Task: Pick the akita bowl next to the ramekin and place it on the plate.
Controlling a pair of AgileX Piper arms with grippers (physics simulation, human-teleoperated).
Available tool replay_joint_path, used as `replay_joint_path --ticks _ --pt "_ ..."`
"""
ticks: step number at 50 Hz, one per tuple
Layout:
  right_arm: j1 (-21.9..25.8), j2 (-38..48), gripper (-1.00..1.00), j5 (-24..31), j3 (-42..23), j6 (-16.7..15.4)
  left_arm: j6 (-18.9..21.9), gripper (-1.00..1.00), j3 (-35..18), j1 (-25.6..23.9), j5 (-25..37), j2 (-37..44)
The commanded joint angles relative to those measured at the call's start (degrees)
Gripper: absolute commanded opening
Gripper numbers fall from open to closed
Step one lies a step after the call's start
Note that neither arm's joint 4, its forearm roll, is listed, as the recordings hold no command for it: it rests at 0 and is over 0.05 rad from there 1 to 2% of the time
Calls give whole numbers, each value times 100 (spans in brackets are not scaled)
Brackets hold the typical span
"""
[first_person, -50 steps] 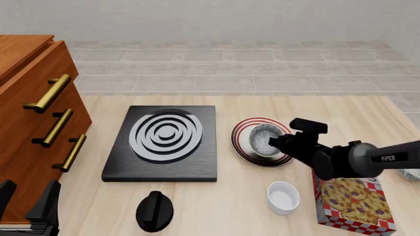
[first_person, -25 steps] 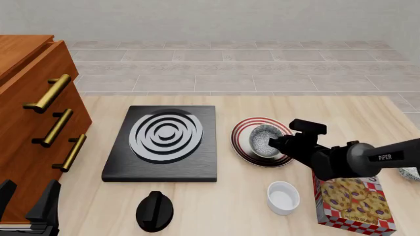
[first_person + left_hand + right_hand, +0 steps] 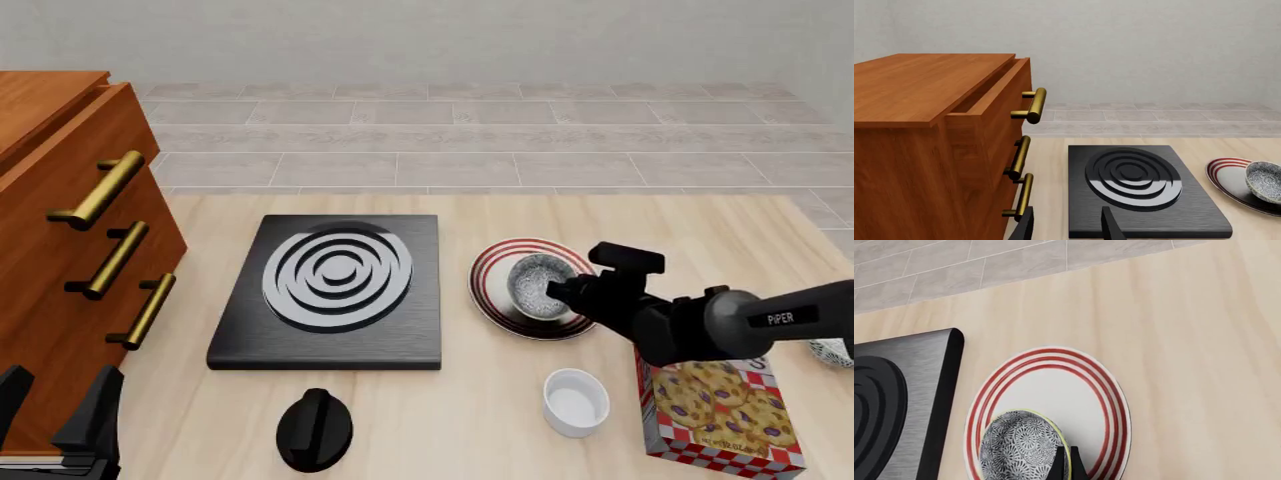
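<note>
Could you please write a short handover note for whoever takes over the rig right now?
Right gripper: fingers close together at the rim of the akita bowl, apparently pinching it.
Left gripper: open, holding nothing, parked near the cabinet, away from the work.
The akita bowl sits over the plate, on or just above it; contact cannot be confirmed.
The ramekin stands on the table beside the cookie box.
Done: bowl carried to the plate.
Left: release the bowl and withdraw the right arm.

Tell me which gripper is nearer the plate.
Right. The right gripper is over the plate, jaws shut on the akita bowl's rim. The left gripper sits far off by the drawers.
</note>
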Motion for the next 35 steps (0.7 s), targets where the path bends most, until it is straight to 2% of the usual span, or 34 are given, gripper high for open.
replay_joint_path --ticks 1,3,4,35 --pt "-18 11 -100 11 -49 -15 0 100 0 0 0 0" --pt "-14 12 -100 9 -51 -20 0 100 0 0 0 0" --pt "-13 17 100 9 -55 -13 0 100 0 0 0 0" --pt "-55 -172 100 115 -87 -61 0 100 0 0 0 0"
